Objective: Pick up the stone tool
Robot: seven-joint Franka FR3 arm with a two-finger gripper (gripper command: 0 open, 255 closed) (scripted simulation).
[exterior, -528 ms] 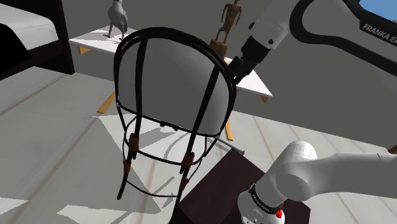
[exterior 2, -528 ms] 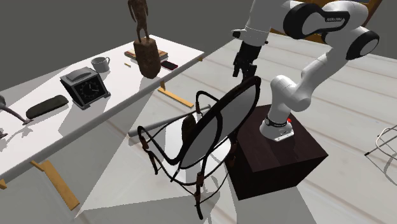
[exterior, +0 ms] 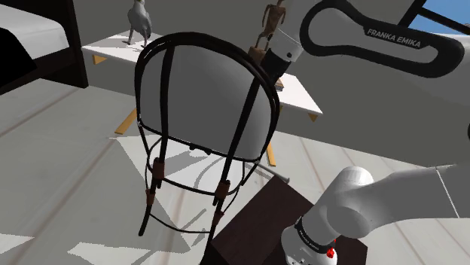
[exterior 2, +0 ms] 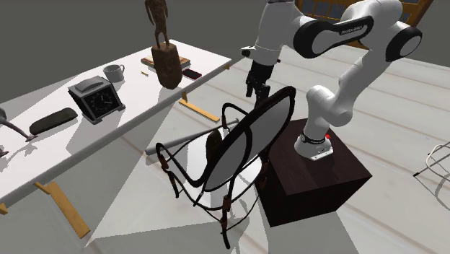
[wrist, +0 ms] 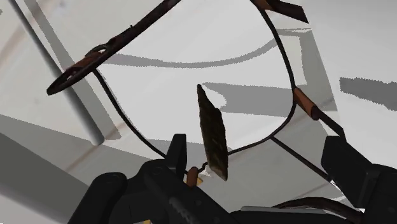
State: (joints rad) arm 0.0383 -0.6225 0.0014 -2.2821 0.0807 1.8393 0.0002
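The stone tool point(wrist: 213, 133) is a brown, rough, elongated flake. It lies on the white seat of a dark-framed chair point(exterior 2: 245, 144) and appears as a dark brown lump point(exterior 2: 214, 145) in the second exterior view. My black gripper point(exterior 2: 257, 90) hangs on the seat side of the chair's backrest, higher than the tool and apart from it. In the wrist view the gripper point(wrist: 257, 151) is open, and the tool sits ahead, close to one of the fingers point(wrist: 176, 153). The chair's backrest point(exterior: 203, 94) hides the seat and most of the gripper point(exterior: 273, 77) in the shoulder view.
A long white table point(exterior 2: 79, 144) behind the chair carries a black clock point(exterior 2: 95, 99), a mug point(exterior 2: 113, 72), a wooden figurine point(exterior 2: 163, 50) and a dark case point(exterior 2: 53, 120). A grey bird figure point(exterior: 138, 19) stands at its far end. The dark stand point(exterior 2: 317, 177) is beside the chair.
The arm has swung over, carrying the gripper leftward in both exterior views, from beside the chair's backrest to its seat side. The chair and tool have not moved.
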